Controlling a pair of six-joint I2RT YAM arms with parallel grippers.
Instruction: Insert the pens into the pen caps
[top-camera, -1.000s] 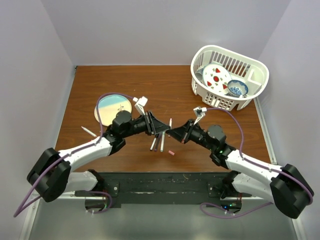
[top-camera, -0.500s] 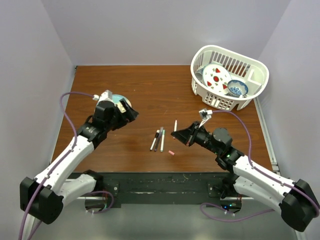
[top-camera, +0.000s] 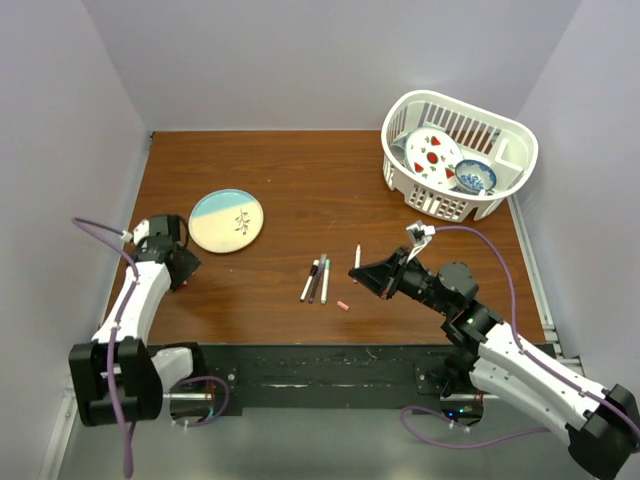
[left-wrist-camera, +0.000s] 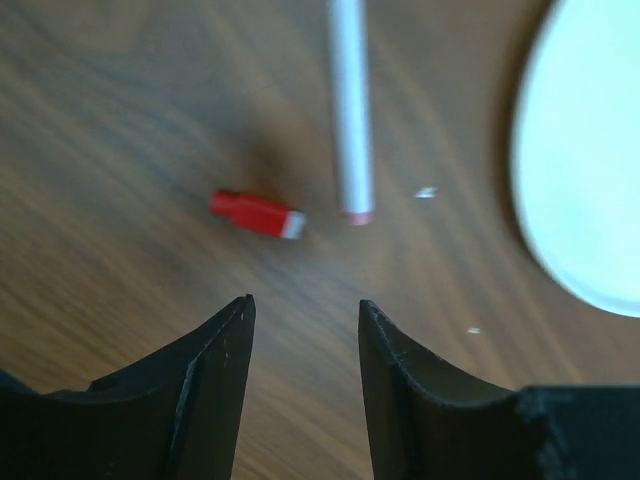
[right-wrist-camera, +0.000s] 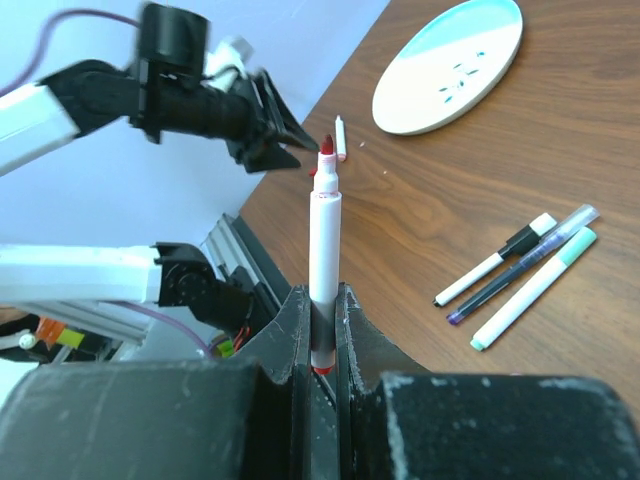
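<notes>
My right gripper (right-wrist-camera: 320, 295) is shut on a white pen with a red tip (right-wrist-camera: 324, 230), which stands up from the jaws; the top view shows it (top-camera: 357, 256) right of centre. Three pens (top-camera: 318, 278) lie side by side at the table's centre: black-ended, dark purple and teal-tipped (right-wrist-camera: 520, 272). A pink cap (top-camera: 343, 305) lies just in front of them. My left gripper (left-wrist-camera: 304, 305) is open and empty at the far left (top-camera: 178, 268), just above a red cap (left-wrist-camera: 255, 213) and a white pen (left-wrist-camera: 350, 110).
A round white and blue plate (top-camera: 227, 220) lies at the left, close to my left gripper; its edge (left-wrist-camera: 590, 150) shows in the left wrist view. A white basket (top-camera: 512, 175) with dishes stands at the back right.
My left arm has swung from the table's centre to the far left and now hovers open over the red cap. My right gripper has drawn back slightly right, still holding the pen.
</notes>
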